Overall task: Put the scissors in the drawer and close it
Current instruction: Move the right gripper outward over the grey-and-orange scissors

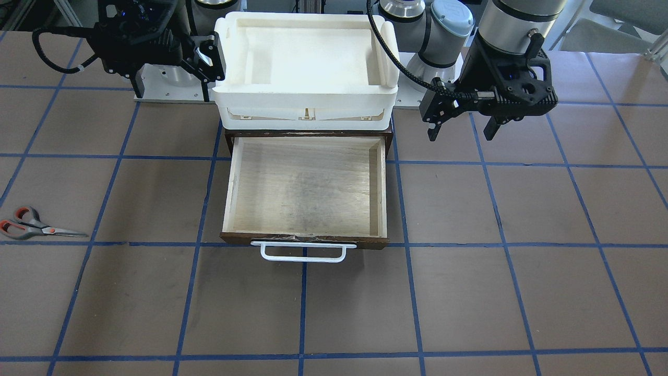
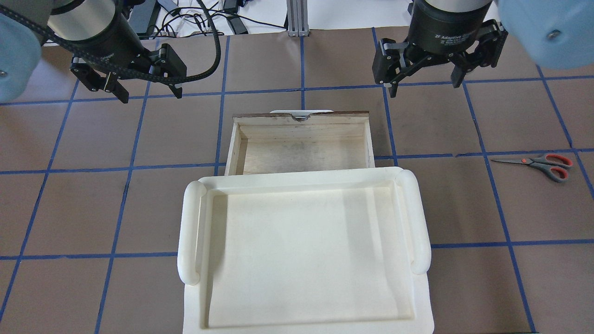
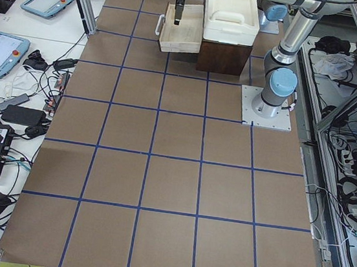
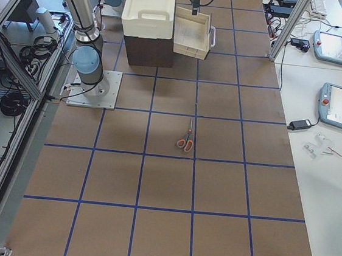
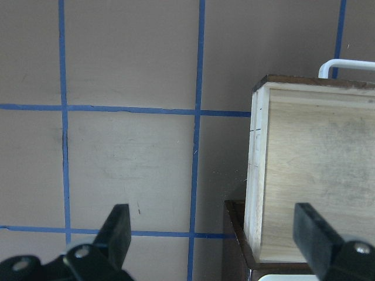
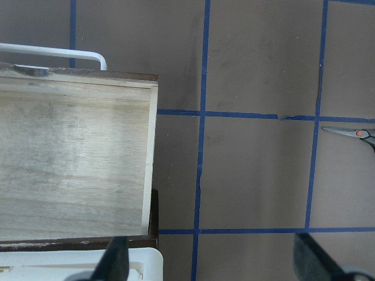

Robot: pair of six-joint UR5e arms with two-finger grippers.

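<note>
Brown tabletop (image 1: 522, 292), blue tape grid (image 1: 302, 313), white bench (image 4: 336, 182)

Scissors (image 2: 532, 162) are grey and orange, drawer (image 2: 301, 157) pale wood, table (image 2: 93, 208) brown gridded blue

Tabletop (image 1: 496, 292): matt brown sheet, paper-like and faintly scuffed — crossed by smooth blue tape lines.
Drawer (image 1: 305, 188): light plywood inside, bare and unvarnished, grain showing, with a grey smudged patch on the floor; the front is dark brown wood, worn at its top edge.
Handle (image 1: 302, 259): white-coated wire bar, smooth, with a slight sheen.
Tray (image 2: 301, 241): off-white plastic, matt and smooth, with rounded moulded rims.
Scissors (image 1: 39, 226): grey plastic handles lined orange; light, silvery metal blades.
Left tool (image 2: 151, 95) and right tool (image 2: 424, 86): black, matt plastic look — silvery screw heads at the finger bases.
Cabinet (image 3: 223, 57): dark brown wood, matt.
</note>
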